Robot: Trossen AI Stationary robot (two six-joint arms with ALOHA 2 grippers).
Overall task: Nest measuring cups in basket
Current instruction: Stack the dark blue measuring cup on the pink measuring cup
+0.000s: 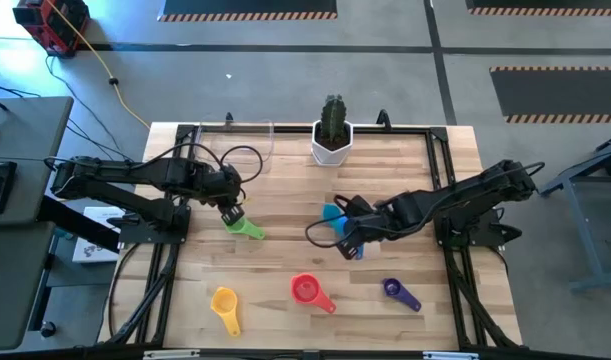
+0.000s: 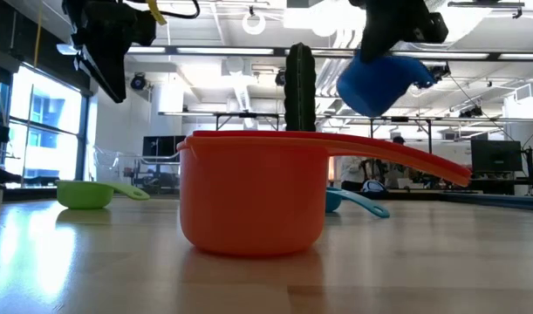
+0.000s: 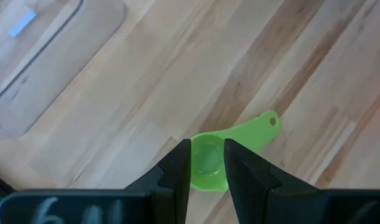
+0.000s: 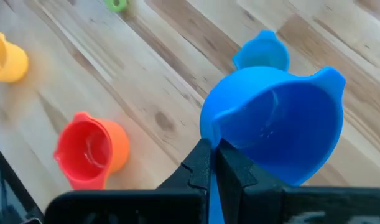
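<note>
My left gripper [image 1: 233, 212] [image 3: 208, 148] is open and hangs above the green cup [image 3: 209, 163] [image 1: 247, 228], which lies on the table with its handle [image 3: 258, 127] flat. My right gripper [image 1: 347, 240] [image 4: 209, 149] is shut on the blue cup [image 4: 277, 121] [image 2: 378, 83], held in the air over the teal cup [image 4: 261, 53] [image 1: 332, 213]. A red cup sits inside the orange cup [image 4: 90, 152] [image 2: 249, 196] [image 1: 307, 290]. The yellow cup [image 1: 225, 303] and the purple cup [image 1: 397, 291] lie near the table's near edge. The clear basket [image 1: 235, 140] stands at the far edge. My right gripper pinches the blue cup between its two fingers [image 4: 199, 158] where the handle meets the bowl's rim [image 4: 214, 138]. A thin blue strip shows between the fingers. The cup is lifted clear of the table and hangs tilted below the gripper [image 2: 397, 26].
A white pot with a cactus [image 1: 332, 140] stands at the far edge, right of the basket. Bare wood lies between the green cup and the basket. Black frame rails [image 1: 440, 170] run along the table's sides.
</note>
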